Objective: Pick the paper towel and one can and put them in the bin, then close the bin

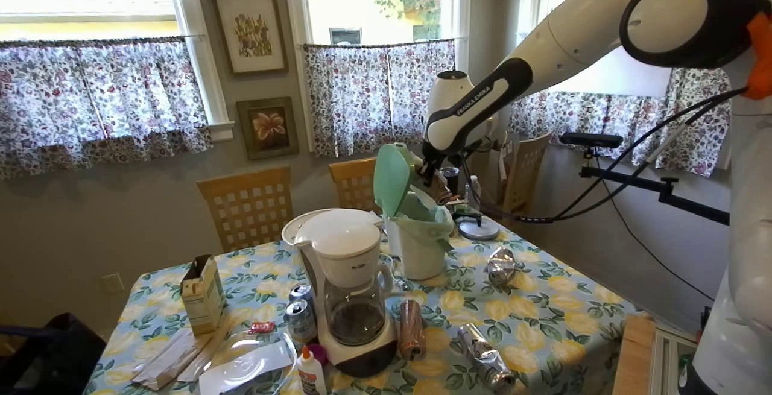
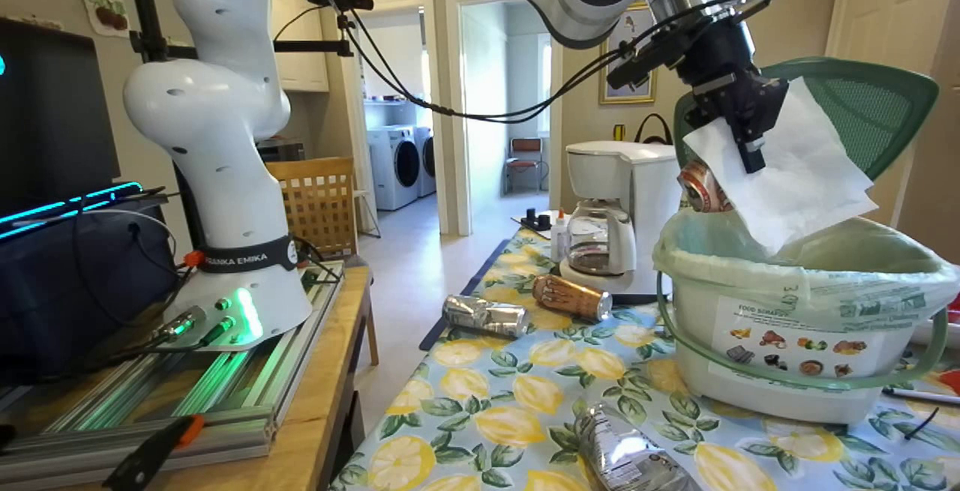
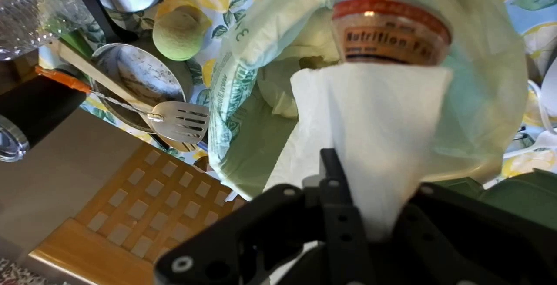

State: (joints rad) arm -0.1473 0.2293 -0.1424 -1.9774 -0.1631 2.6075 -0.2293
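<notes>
your lemon-print table [image 1: 579, 334] is pretty busy, with a lattice-back chair [image 3: 147, 199] just past its edge. the white coffee maker [image 2: 652, 206] crowds one side of your bin [image 1: 416, 256], and the bin's mint-green lid [image 1: 393, 181] is tipped up right by your gripper [image 2: 742, 139]; can't tell from here if those touch. you've got the fingers [image 3: 337, 185] pinched on the paper towel [image 2: 795, 176], and a red-banded can [image 3: 389, 32] pokes out past its edge. how wide the gap is i can't say, the towel covers it. towel and can both hang over the bin's uncovered mouth. on the chair side you've got a small pan [image 3: 137, 72] with a slotted spatula [image 3: 180, 122] lying across it, blade right near the bin's liner [image 3: 230, 80]. then the loose bits: an orange-brown can [image 2: 571, 297] on its side by the coffee maker, a silver can [image 2: 486, 315] near that one, plus a round yellow-green thing [image 3: 179, 35] just beside the pan.
</notes>
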